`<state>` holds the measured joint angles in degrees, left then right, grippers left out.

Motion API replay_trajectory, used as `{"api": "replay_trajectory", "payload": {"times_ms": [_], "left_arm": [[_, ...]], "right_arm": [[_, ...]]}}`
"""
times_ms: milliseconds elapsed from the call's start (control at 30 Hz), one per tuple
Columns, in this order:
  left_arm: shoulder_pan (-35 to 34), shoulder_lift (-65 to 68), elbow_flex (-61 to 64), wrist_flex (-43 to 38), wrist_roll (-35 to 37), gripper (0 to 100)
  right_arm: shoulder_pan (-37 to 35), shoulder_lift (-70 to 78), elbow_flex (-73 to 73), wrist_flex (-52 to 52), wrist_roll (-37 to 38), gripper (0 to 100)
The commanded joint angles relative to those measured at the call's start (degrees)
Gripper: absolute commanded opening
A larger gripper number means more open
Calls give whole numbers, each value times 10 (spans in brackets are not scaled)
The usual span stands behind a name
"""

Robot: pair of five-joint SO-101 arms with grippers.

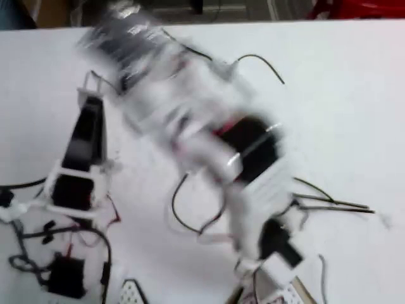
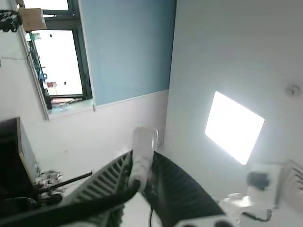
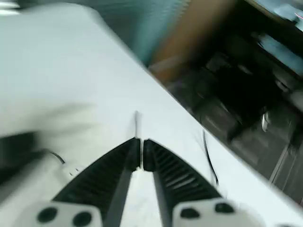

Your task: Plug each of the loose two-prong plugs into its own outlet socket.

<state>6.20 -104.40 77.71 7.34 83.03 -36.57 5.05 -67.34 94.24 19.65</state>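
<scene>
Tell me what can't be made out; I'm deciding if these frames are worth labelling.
High view: motion blur smears an arm; the table beneath it is hidden.
Left wrist view: the left gripper clamps a white thing; its fingers cover the end; plug or not is unclear.
Right wrist view: blur; the thin line past the right gripper could be wire or prong.

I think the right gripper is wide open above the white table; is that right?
Not quite: the right gripper is shut, its fingers almost touching, above the white table. The right wrist view shows it.
</scene>
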Motion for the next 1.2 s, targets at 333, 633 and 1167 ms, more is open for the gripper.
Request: {"api": "replay_trajectory", "payload": {"times_ms": [333,633,1167], "left_arm": [[8,7,27,171,-218,26],[-49,6,80,317,-468,26],[-204,7,36,484,-906,24]], "right_arm": [[288,-132,181,43,5,19],[403,-197,446,38,5,19],[412,-323,988,-205,-83,24]]}}
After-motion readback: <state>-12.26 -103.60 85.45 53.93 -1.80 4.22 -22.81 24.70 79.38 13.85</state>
